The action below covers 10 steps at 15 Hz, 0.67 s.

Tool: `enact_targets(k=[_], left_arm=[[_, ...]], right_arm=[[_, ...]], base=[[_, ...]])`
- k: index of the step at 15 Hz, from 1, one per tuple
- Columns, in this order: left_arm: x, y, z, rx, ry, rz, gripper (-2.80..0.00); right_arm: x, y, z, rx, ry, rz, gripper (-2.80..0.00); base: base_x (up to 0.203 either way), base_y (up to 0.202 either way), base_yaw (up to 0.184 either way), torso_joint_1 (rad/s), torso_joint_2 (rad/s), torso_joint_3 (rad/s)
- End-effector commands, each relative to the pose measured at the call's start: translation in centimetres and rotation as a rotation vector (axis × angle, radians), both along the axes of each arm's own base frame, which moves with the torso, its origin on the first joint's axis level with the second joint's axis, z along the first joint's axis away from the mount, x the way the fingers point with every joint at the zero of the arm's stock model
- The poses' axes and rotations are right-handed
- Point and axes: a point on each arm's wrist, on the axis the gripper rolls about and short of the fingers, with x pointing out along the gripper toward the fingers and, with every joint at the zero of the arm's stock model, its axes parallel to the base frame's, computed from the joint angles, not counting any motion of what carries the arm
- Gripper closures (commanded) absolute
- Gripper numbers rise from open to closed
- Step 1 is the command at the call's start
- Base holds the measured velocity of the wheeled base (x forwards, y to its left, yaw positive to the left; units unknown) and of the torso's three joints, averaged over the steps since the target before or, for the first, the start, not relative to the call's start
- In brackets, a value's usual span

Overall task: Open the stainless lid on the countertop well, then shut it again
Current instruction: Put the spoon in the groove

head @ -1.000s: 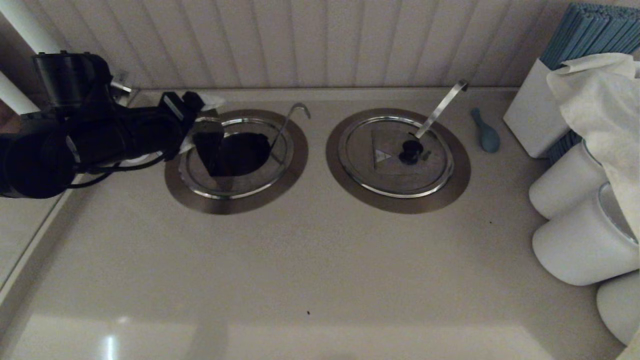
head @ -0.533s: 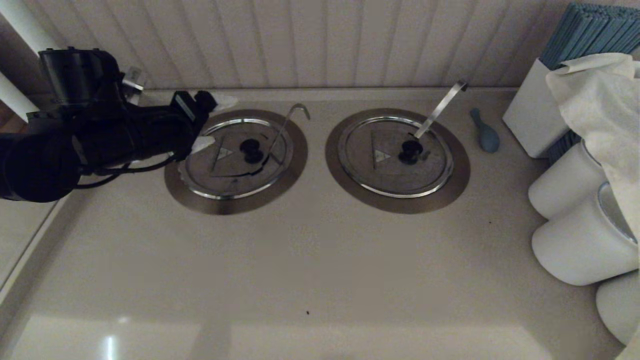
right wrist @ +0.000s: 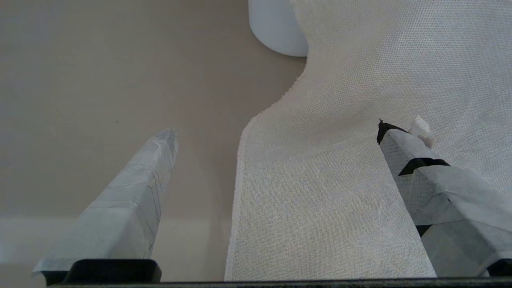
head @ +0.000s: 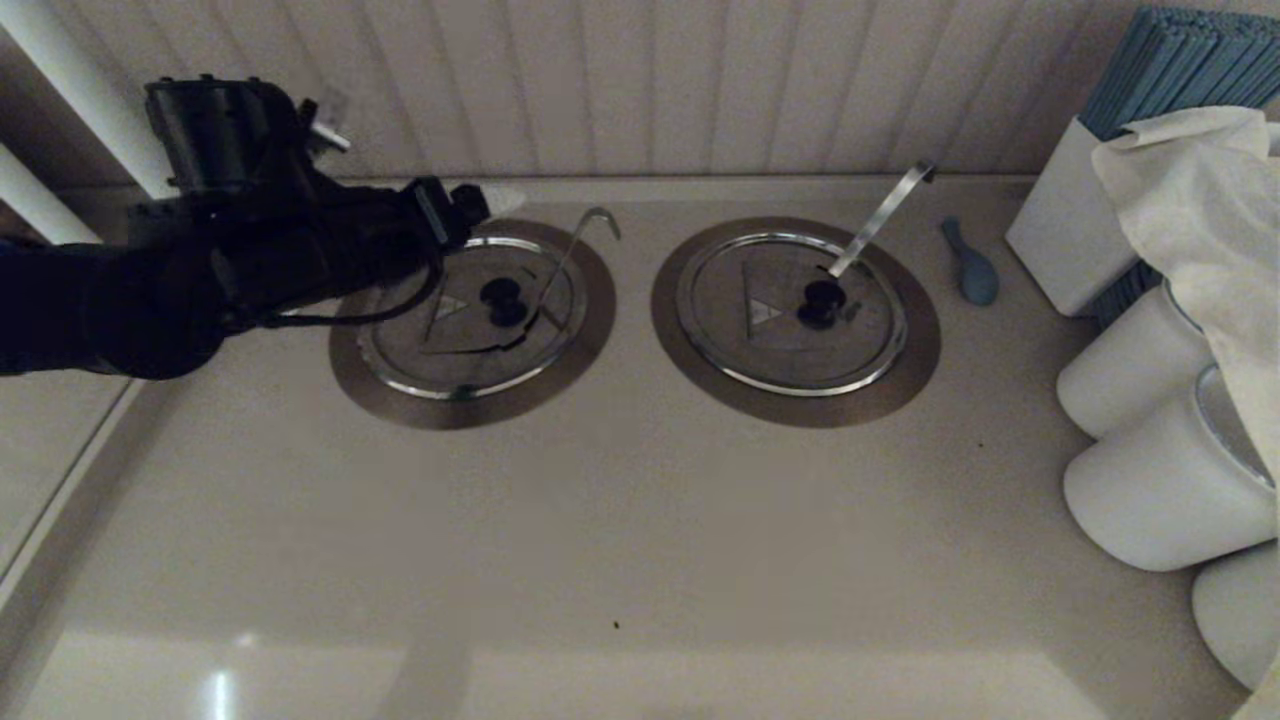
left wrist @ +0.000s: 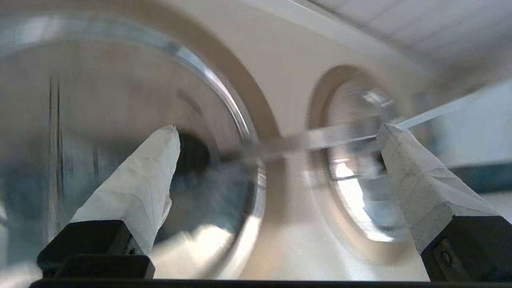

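The stainless lid (head: pixel 465 325) lies flat over the countertop well, whose bronze ring (head: pixel 470 408) shows all round it. Its black knob (head: pixel 500 298) and triangle sticker (head: pixel 448 307) face up. The thin hooked rod (head: pixel 585 225) pokes out at the lid's right. My left gripper (head: pixel 482 212) hovers over the lid's back-left rim, open and holding nothing. In the left wrist view the lid (left wrist: pixel 100 100) and knob (left wrist: pixel 194 154) lie below the spread fingers of the left gripper (left wrist: pixel 276 132). The right gripper (right wrist: pixel 276 128) is open over a white cloth (right wrist: pixel 340 180), outside the head view.
The twin lid (head: pixel 775 335) with its flat strip handle (head: pixel 882 215) sits to the right. A blue spoon (head: pixel 970 265) lies beyond it. White canisters (head: pixel 1160 490), a white box (head: pixel 1065 230) and the draped cloth (head: pixel 1200 200) crowd the right edge. A panelled wall runs behind the wells.
A second ago the lid stood tipped up in the left gripper with the dark well showing. It has since come down flat, and the open gripper has risen and moved right.
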Motion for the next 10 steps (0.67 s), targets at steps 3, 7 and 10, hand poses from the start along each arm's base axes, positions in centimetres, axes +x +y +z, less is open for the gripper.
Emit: enact_targets(k=[3,7,10], left_arm=[[3.7,-1.4,-2.6,0.254,-0.214,-0.050,-2.80],[4.2,0.1,-5.0,0.268,-0.193,-0.181,-2.80],[6.1,0.6,-5.7,0.259,-0.269,-0.180,-2.80]], right_arm=[[0.0,0.0,0.0,0.000,0.000,0.002,-2.80],[0.0,0.0,0.0,0.000,0.000,0.002,-2.80],[0.0,0.0,0.0,0.000,0.000,0.002,-2.80]], base=[[0.000,0.000,0.000,0.000,0.00,0.000],[0.000,0.000,0.000,0.000,0.00,0.000],[0.000,0.000,0.000,0.000,0.00,0.000]])
